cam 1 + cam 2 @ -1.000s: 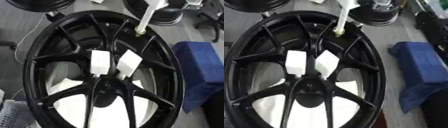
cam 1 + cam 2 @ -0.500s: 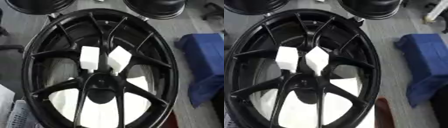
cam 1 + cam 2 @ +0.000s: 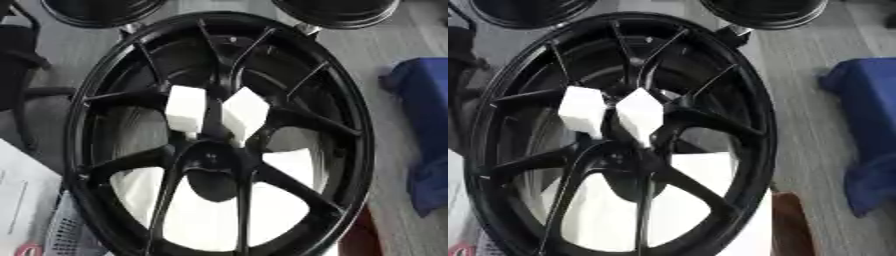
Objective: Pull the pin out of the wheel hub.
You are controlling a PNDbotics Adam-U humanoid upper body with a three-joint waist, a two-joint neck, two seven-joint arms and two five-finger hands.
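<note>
Large glossy black multi-spoke alloy wheel [image 3: 219,145] lies flat, face up, filling the view. Two white block-shaped pieces [image 3: 185,108] [image 3: 244,114] stand side by side, just above the central hub [image 3: 210,157], seated between spokes. Whether either is the pin cannot be told; both appear seated in the wheel, so on that reading extraction remains outstanding. Neither robot hand appears in either view, so their fingers cannot be reported. A blue cloth bundle [image 3: 424,130] lies to the right, apart from the rim. Two more black wheels [image 3: 763,11] sit beyond.
</note>
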